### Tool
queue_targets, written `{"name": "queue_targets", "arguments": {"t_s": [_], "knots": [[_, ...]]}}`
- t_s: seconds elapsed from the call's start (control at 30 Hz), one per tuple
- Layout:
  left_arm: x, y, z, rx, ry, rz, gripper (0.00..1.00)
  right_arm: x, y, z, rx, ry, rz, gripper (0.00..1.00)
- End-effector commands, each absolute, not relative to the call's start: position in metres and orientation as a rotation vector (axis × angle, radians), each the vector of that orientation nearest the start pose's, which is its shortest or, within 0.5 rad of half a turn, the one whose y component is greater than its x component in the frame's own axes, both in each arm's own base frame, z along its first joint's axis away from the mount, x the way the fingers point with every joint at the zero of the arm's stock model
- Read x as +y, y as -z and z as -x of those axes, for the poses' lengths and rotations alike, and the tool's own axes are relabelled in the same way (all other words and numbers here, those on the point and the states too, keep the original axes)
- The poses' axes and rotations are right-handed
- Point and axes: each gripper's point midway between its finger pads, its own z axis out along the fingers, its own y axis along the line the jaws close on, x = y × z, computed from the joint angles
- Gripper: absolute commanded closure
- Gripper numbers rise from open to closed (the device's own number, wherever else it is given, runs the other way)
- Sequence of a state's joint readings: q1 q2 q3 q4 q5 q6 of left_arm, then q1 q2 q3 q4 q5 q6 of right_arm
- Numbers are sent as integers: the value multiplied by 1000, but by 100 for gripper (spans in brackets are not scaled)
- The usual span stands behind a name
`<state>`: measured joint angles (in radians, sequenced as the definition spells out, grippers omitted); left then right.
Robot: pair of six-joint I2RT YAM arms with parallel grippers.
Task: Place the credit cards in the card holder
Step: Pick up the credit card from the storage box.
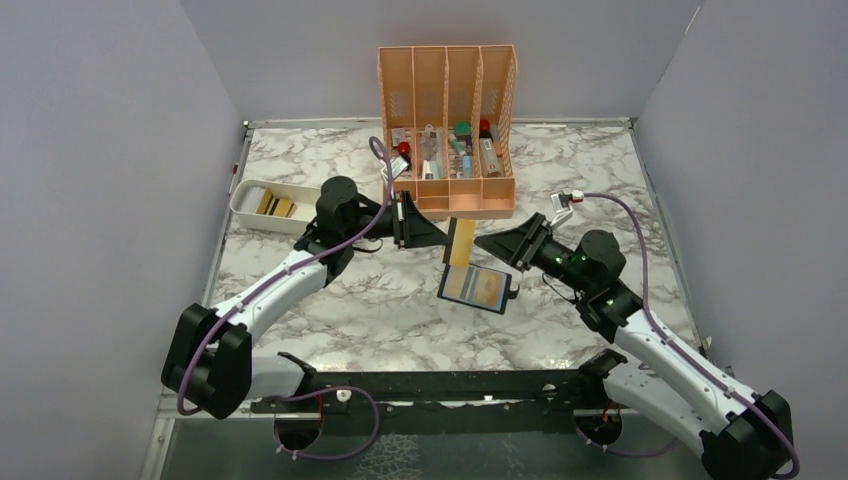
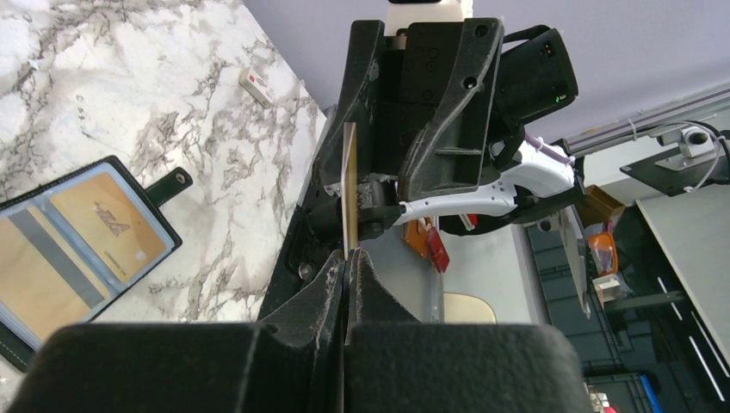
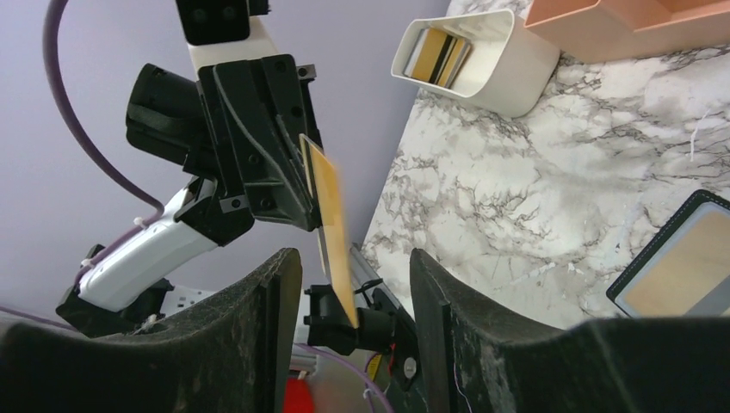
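Note:
My left gripper [image 1: 440, 237] is shut on the edge of a gold credit card [image 1: 462, 242] and holds it upright in the air above the table. In the left wrist view the card [image 2: 349, 185] stands edge-on out of the closed jaws [image 2: 349, 262]. My right gripper [image 1: 487, 244] is open and faces the card from the right. In the right wrist view the card's free end [image 3: 331, 228] hangs between its spread fingers [image 3: 353, 323], touching neither. The black card holder [image 1: 477, 288] lies open just below, with gold cards in its pockets; it also shows in both wrist views [image 2: 77, 249] [image 3: 689, 267].
An oblong white tray [image 1: 245, 212] at the back left holds more cards [image 1: 274, 205]; it also shows in the right wrist view [image 3: 508, 77]. A tall orange slotted organiser [image 1: 447, 130] with small items stands at the back centre, just behind the grippers.

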<state>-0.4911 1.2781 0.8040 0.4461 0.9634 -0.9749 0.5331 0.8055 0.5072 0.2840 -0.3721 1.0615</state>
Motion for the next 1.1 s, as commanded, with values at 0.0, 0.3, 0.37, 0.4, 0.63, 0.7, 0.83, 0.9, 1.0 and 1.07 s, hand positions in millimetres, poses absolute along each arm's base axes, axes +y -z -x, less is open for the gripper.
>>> {"name": "queue_targets", "arguments": {"t_s": [0.0,0.3,0.37,0.4,0.63,0.7,0.83,0.9,1.0,1.07], "knots": [[-301,-277,-212,1902,1814,-460,100,245,-279,-218,1755,-1512,-108,47],[-303,-271,-212,1920,1819,-456,100,257,-269,-220,1789,-1545,-50,51],[-304,-273,-211,1919,1823,-459,100,261,-269,-218,1782,-1573,-25,51],[-304,-273,-211,1920,1826,-459,100,263,-269,-217,1780,-1588,-12,52],[-306,-259,-215,1948,1808,-451,94,267,-264,-217,1770,-1625,6,87],[-306,-254,-217,1957,1798,-446,88,269,-259,-217,1781,-1631,18,94],[-307,-243,-221,1972,1773,-439,67,271,-245,-214,1810,-1641,26,99],[-305,-233,-229,1998,1723,-397,59,268,-233,-216,1849,-1594,3,99],[-301,-211,-244,2064,1590,-335,54,256,-208,-221,1925,-1459,-39,99],[-295,-193,-257,2121,1443,-300,52,246,-191,-225,1978,-1353,-77,99]]}}
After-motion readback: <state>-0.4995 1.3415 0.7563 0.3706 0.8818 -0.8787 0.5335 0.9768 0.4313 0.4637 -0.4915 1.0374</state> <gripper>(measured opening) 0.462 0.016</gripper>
